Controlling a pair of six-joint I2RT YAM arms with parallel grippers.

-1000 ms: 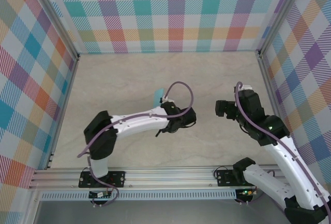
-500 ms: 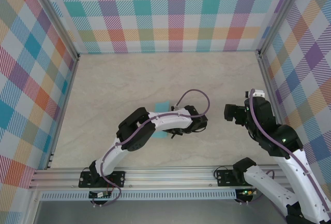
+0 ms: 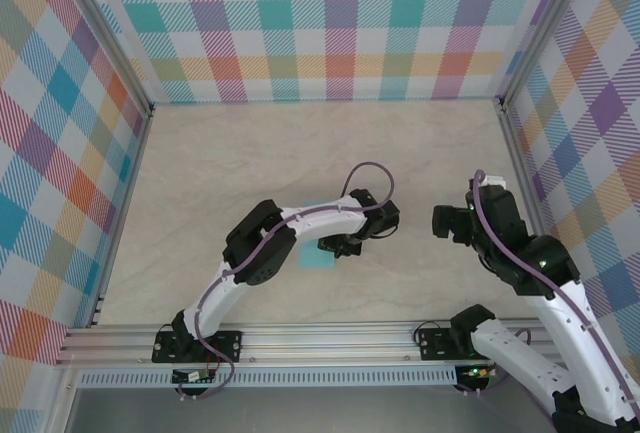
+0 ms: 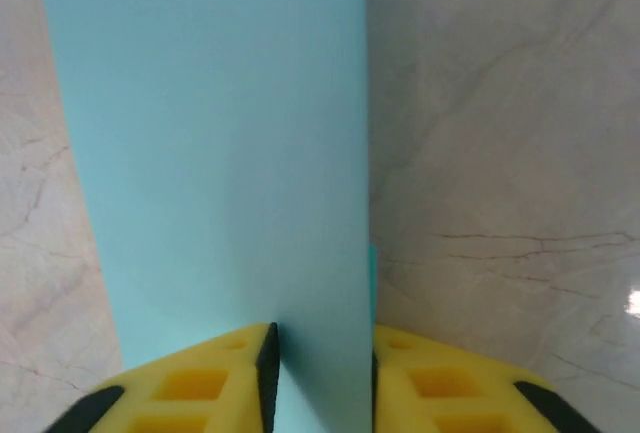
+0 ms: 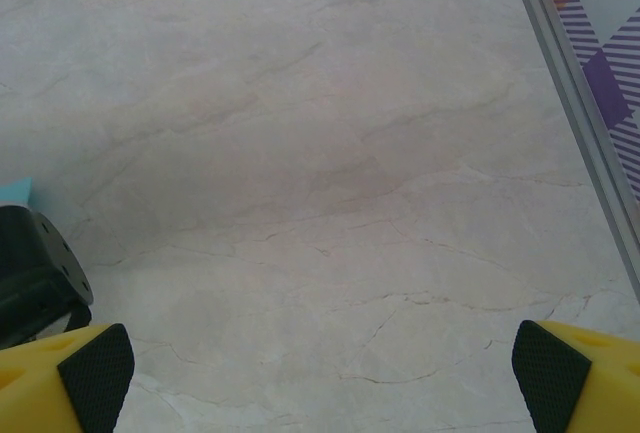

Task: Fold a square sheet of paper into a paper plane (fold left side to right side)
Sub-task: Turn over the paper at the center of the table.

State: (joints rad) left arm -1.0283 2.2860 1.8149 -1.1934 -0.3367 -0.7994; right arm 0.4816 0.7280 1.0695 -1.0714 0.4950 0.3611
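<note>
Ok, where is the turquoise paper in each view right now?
Top external: the turquoise paper lies mid-table, partly under the left arm.
Left wrist: it runs from the top edge down to the left gripper.
Right wrist: a sliver of it at the left edge.
Shared landmark: the marble tabletop.
</note>
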